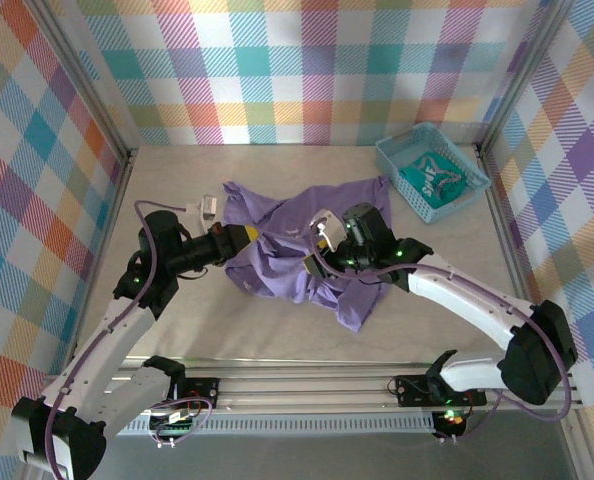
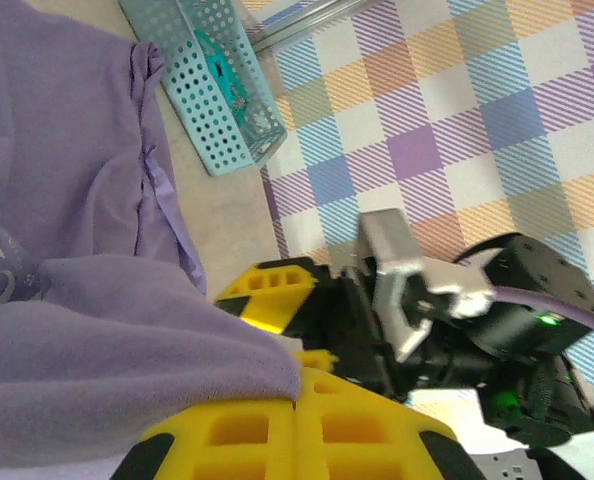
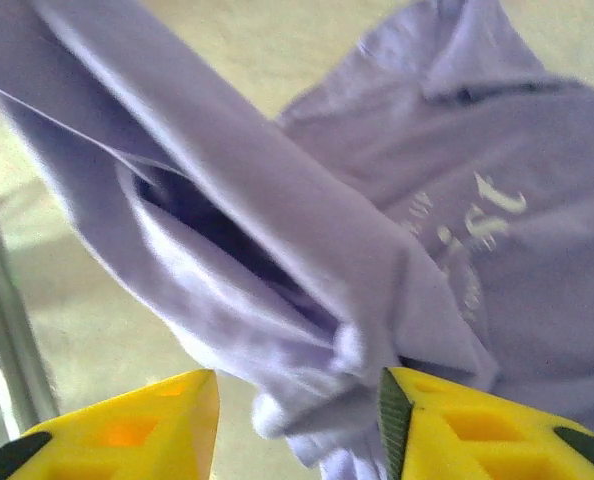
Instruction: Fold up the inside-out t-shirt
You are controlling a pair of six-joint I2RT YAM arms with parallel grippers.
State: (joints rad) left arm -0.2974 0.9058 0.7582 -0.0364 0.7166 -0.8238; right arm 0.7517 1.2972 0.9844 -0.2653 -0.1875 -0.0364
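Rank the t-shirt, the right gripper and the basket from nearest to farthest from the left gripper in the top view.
1. t-shirt: its left edge is pinched in the left gripper.
2. right gripper: mid-table, over the t-shirt.
3. basket: far right corner.

White left arm (image 1: 105, 345), white right arm (image 1: 467, 297), black joints (image 1: 537, 352), purple cables (image 1: 145, 245), yellow tool fingers (image 3: 477, 430), green lights (image 1: 399, 254), perhaps status LEDs
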